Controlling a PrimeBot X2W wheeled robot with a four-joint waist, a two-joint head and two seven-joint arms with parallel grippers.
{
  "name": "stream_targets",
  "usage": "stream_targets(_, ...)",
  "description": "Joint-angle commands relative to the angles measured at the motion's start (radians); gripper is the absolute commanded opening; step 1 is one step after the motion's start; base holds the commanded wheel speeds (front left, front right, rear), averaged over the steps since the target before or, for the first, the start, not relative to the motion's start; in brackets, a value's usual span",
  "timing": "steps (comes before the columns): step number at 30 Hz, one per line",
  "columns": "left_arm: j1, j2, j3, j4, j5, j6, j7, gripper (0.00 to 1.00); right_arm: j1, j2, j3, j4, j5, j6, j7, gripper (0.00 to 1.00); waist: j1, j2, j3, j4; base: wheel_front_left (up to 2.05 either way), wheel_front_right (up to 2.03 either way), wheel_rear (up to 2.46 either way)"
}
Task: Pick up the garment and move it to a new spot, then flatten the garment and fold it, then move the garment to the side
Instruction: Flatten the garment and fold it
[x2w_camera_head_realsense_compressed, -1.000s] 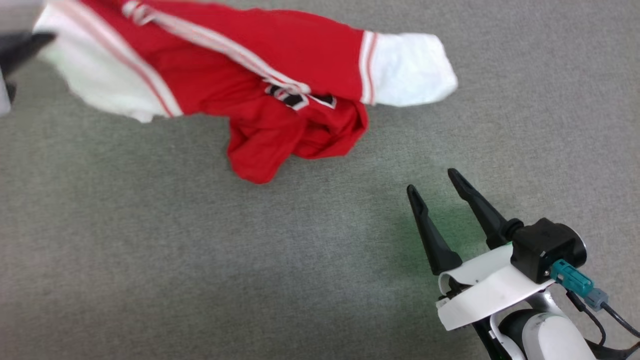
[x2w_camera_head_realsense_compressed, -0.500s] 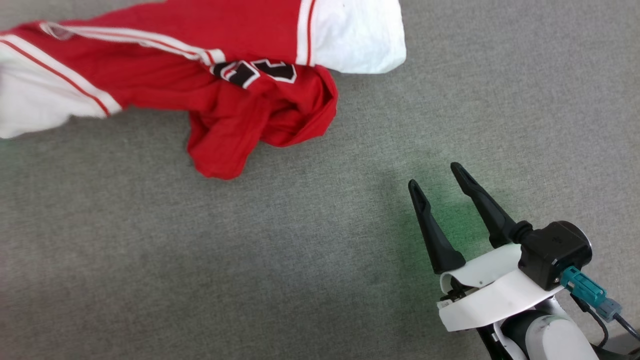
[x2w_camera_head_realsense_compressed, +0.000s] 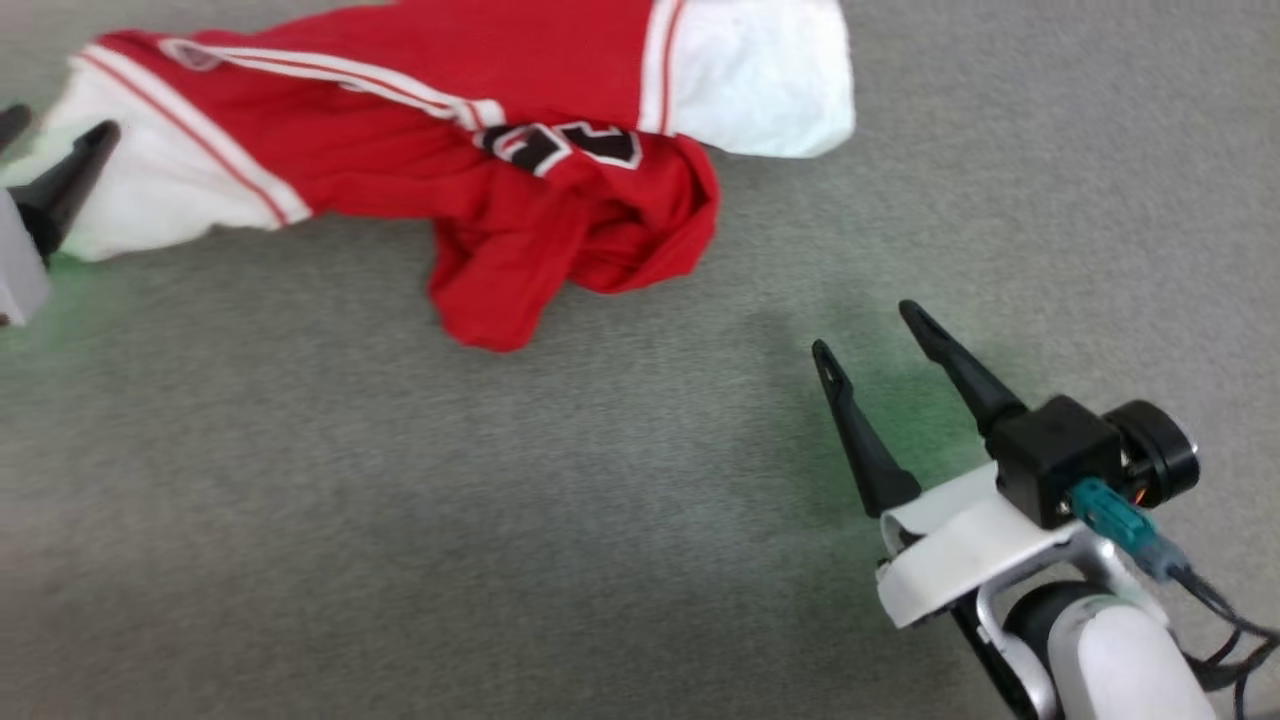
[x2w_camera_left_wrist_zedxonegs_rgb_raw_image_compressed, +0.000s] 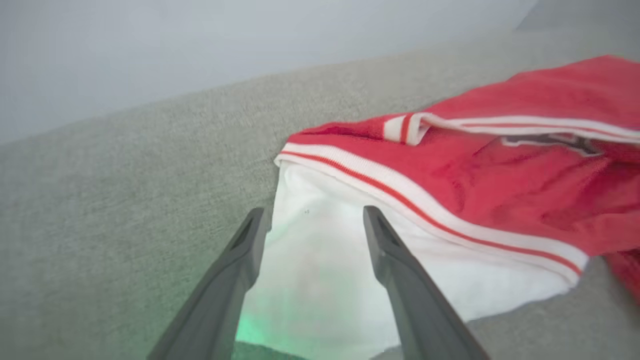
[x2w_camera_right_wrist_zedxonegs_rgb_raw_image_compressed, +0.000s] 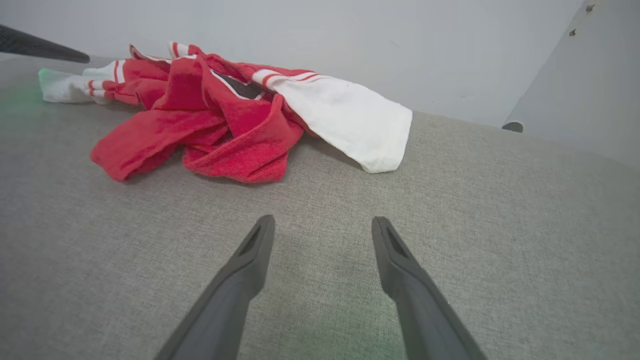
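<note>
The garment (x2w_camera_head_realsense_compressed: 430, 140), a red T-shirt with white sleeves and striped trim, lies crumpled along the far part of the grey fabric surface (x2w_camera_head_realsense_compressed: 400, 520). Its dark print faces up. My left gripper (x2w_camera_head_realsense_compressed: 55, 125) is at the left edge, open, with its fingers on either side of the left white sleeve (x2w_camera_left_wrist_zedxonegs_rgb_raw_image_compressed: 320, 260), which rests on the surface. In the left wrist view the left gripper (x2w_camera_left_wrist_zedxonegs_rgb_raw_image_compressed: 314, 212) holds nothing. My right gripper (x2w_camera_head_realsense_compressed: 862, 328) hovers open over bare surface, near and to the right of the garment (x2w_camera_right_wrist_zedxonegs_rgb_raw_image_compressed: 215, 120), with nothing between the right gripper (x2w_camera_right_wrist_zedxonegs_rgb_raw_image_compressed: 324, 220) fingers.
A pale wall (x2w_camera_right_wrist_zedxonegs_rgb_raw_image_compressed: 350, 35) rises behind the grey surface. A second pale panel (x2w_camera_right_wrist_zedxonegs_rgb_raw_image_compressed: 590, 90) stands at the far right. Bare grey surface stretches in front of the garment and around the right gripper.
The left gripper, shut on the white sleeve a second ago, has opened and let it go. The garment now lies settled on the surface. The head view has shifted. The right gripper stays open.
</note>
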Motion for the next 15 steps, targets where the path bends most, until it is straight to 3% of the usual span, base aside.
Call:
stream_targets(1, 0.023, 0.0, -0.006, -0.019, -0.02, 0.002, -0.039, 1.0, -0.02, -0.009, -0.004, 0.001, -0.019, -0.001, 0.02, 1.0, 0.0, -0.0001, -0.05, 0.057, 0.0, 0.0, 0.0)
stream_targets(5, 0.074, -0.003, -0.015, -0.071, -0.041, 0.002, -0.181, 1.0, -0.043, -0.061, -0.006, 0.003, -0.041, -0.001, 0.084, 1.0, 0.0, -0.0001, -0.09, 0.113, 0.0, 0.0, 0.0)
stream_targets(10, 0.158, -0.009, -0.035, -0.123, -0.009, 0.002, -0.378, 1.0, -0.09, -0.176, 0.017, 0.001, -0.027, -0.001, 0.179, 1.0, 0.0, -0.0001, -0.123, 0.175, 0.0, 0.0, 0.0)
stream_targets(15, 0.253, -0.032, 0.006, -0.177, 0.058, 0.024, -0.452, 1.0, -0.171, -0.31, 0.054, 0.015, 0.024, -0.001, 0.269, 1.0, 0.0, -0.0001, -0.131, 0.233, 0.0, 0.0, 0.0)
